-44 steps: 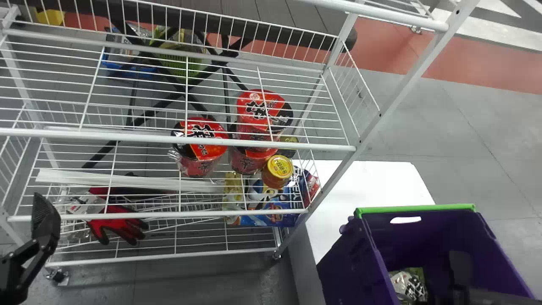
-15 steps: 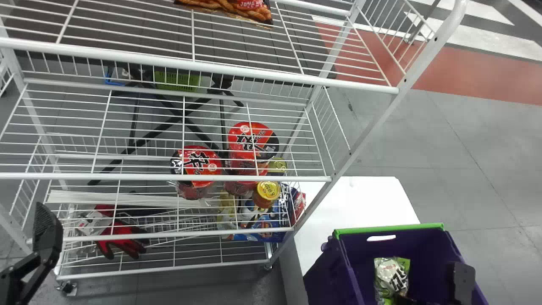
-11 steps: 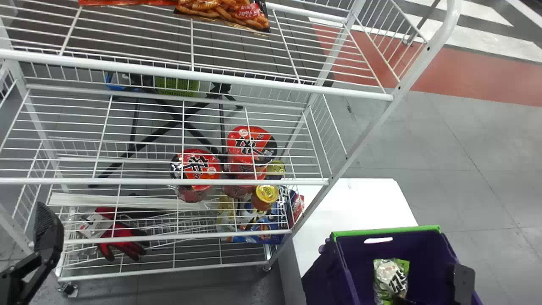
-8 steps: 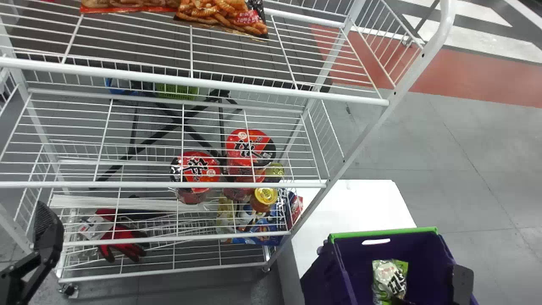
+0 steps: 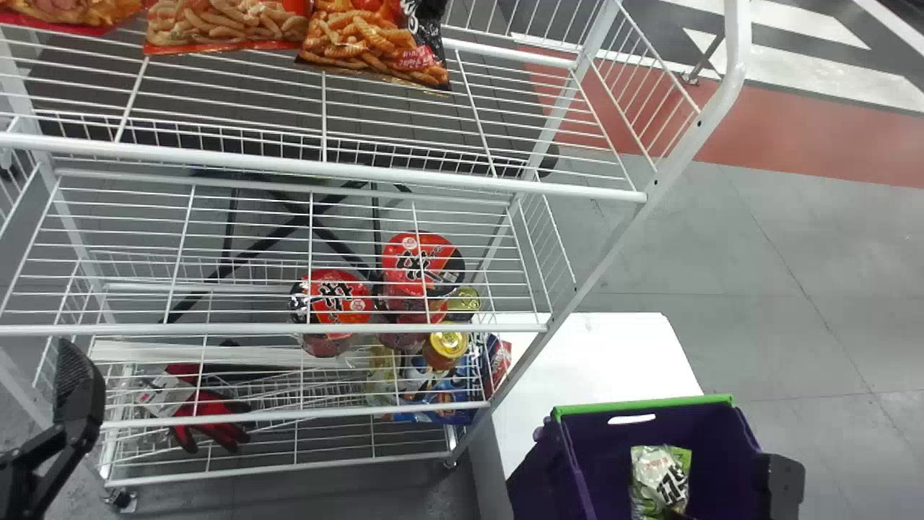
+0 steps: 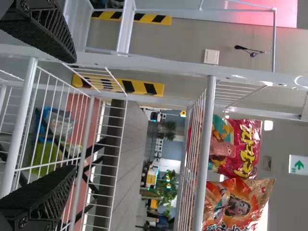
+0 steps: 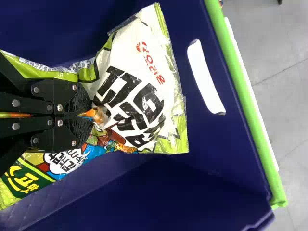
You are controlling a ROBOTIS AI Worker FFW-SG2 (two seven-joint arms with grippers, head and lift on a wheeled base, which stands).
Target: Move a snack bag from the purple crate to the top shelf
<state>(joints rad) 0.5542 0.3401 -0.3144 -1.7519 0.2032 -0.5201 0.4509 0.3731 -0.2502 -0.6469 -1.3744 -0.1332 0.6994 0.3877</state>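
Observation:
At the left edge of the head view stands my left gripper (image 5: 78,404), in front of the shelf; the left wrist view shows this left gripper (image 6: 75,114) open, with nothing between its fingers. My right gripper (image 5: 785,485) is at the right side of the purple crate (image 5: 585,469). In the right wrist view the right gripper (image 7: 82,115) is shut on the middle of a green and white snack bag (image 7: 139,96), inside the crate. From the head, the snack bag (image 5: 660,478) shows within the crate walls. The top shelf (image 5: 325,172) is white wire.
Several snack bags (image 5: 375,43) lie on the top shelf. Below are red noodle cups (image 5: 332,296), a yellow-lidded jar (image 5: 446,347) and red gloves (image 5: 209,415). A white table (image 5: 613,361) adjoins the crate. The shelf's white post (image 5: 606,253) slants between shelf and crate.
The head view has shifted: shelves sit lower, and bags on the top shelf have come into sight. The bag in the crate shows nearer the crate's far rim than at first.

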